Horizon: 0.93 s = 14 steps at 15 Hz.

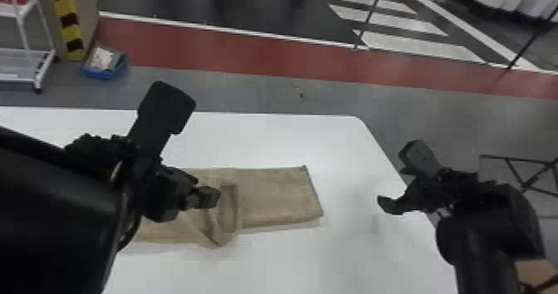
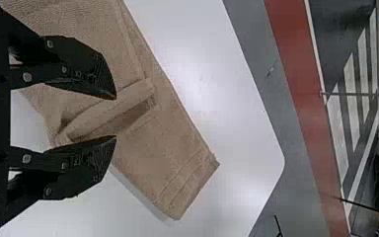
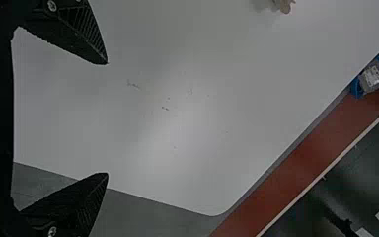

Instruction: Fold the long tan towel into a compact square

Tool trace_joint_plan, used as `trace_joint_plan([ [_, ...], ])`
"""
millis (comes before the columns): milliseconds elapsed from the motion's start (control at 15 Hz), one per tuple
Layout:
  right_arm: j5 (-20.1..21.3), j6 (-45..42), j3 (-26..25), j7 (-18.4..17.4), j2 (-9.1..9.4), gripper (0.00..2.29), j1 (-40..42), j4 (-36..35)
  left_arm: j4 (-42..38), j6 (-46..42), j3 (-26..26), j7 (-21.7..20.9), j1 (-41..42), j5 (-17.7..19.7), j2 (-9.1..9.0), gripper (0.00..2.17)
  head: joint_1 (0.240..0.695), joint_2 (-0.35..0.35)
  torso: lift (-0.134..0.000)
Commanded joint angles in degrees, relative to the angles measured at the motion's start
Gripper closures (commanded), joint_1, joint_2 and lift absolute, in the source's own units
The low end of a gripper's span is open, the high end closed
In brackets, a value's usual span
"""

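Observation:
In the head view my left gripper (image 1: pixel 187 151) is over the left part of the tan towel (image 1: pixel 276 193), its arm covering some of the cloth. The towel's right part lies flat, and a raised, looped fold stands near its middle. The left wrist view has my left gripper (image 2: pixel 114 117) open above the towel (image 2: pixel 170 143), with the raised fold showing between and beyond the fingertips. To the right of the towel, my right gripper (image 1: pixel 399 179) is open over the table's right edge. In the right wrist view, my right gripper (image 3: pixel 106 118) has nothing between its fingers; a bit of tan cloth (image 3: pixel 284 5) is farther off.
The white table (image 1: pixel 348 148) has a rounded far right corner. Beyond it on the floor are a blue bin (image 1: pixel 106 67) and a white wheeled rack (image 1: pixel 25 64) at the left. A black metal frame (image 1: pixel 517 162) stands right of the table.

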Motion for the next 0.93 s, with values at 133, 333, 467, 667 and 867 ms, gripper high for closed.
trace_joint_plan([
  [133, -0.9, 1.5, 0.6, 0.3, 0.53, 0.08, 0.0, -2.5, -0.7, 0.2, 2.1, -0.1, 1.3, 0.0, -0.24, 0.03, 0.695, -0.35, -0.125],
  [333, -5.3, 12.9, 3.0, 2.7, 2.82, 0.07, 0.5, -9.2, -1.0, 0.2, 9.5, -2.8, 4.0, -0.1, -0.24, 0.04, 0.695, -0.35, -0.125],
  [467, -8.9, 28.4, 6.4, 4.7, 3.61, 0.07, 0.4, -14.4, -0.9, 0.2, 16.7, -5.4, 5.2, 1.1, -0.24, 0.04, 0.695, -0.35, -0.125],
  [667, -10.4, 50.2, 13.2, 6.0, 6.07, 0.1, -0.3, -22.9, -1.0, 0.2, 24.0, -5.7, 6.3, 5.3, -0.24, 0.04, 0.695, -0.35, -0.125],
  [867, -13.3, 71.4, 18.5, 5.7, 8.27, 0.14, -2.6, -30.6, -1.9, 0.2, 29.5, -7.7, 7.9, 7.1, 0.53, 0.04, 0.695, -0.314, -0.125],
])
